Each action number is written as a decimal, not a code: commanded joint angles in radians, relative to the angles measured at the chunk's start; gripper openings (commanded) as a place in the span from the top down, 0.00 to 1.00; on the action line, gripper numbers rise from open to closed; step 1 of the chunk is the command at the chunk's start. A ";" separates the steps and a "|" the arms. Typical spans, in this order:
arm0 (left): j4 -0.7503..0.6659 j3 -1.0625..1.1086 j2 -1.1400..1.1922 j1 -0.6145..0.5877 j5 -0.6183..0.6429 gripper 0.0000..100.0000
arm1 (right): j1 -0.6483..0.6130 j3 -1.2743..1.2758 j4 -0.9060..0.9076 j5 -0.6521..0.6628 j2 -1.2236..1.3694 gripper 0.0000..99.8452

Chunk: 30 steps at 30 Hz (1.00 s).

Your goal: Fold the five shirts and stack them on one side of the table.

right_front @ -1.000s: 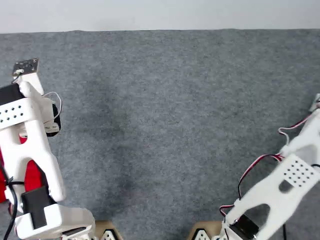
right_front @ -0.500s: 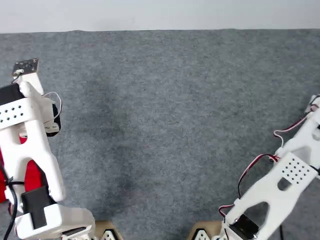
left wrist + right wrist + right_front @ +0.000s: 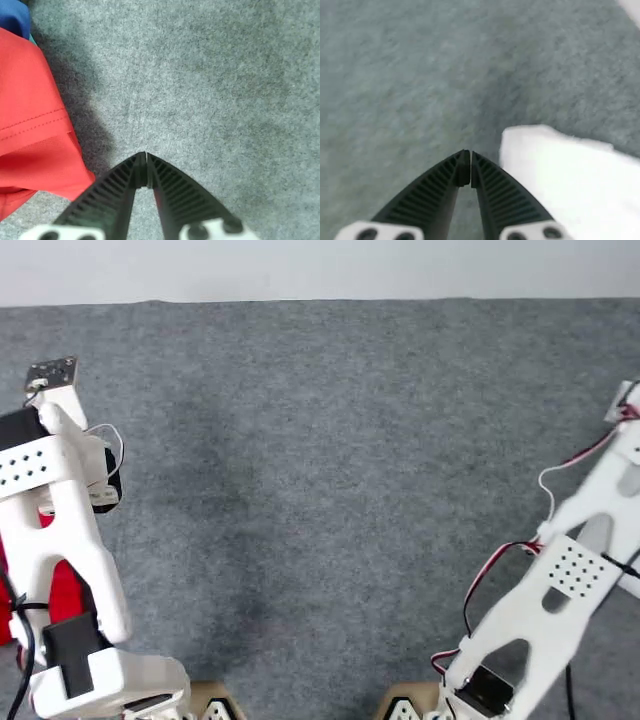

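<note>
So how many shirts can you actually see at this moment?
3. A red shirt beside the left gripper, a blue one next to it, and what looks like a white one beside the right gripper. Others may be hidden.

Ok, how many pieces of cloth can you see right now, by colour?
red cloth: 1
blue cloth: 1
white cloth: 1
Total: 3, not counting a teal sliver beside the blue cloth, which is too small to identify.
</note>
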 commanded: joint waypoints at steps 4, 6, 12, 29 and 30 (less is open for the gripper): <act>0.025 -0.012 -0.100 0.005 -0.043 0.99 | -0.073 -0.011 0.255 -0.011 -0.234 0.99; 0.023 -0.012 -0.153 0.005 -0.052 0.99 | -0.076 0.041 0.255 -0.009 -0.300 0.99; 0.025 -0.005 -0.296 -0.002 -0.077 0.99 | -0.093 0.509 0.254 -0.008 -0.616 0.99; -0.044 -0.021 -0.126 -0.169 -0.634 0.85 | 0.050 1.557 0.249 0.176 -1.218 0.99; -0.046 -0.033 -0.101 -0.190 -0.671 0.83 | 0.067 1.580 0.249 0.189 -1.227 0.99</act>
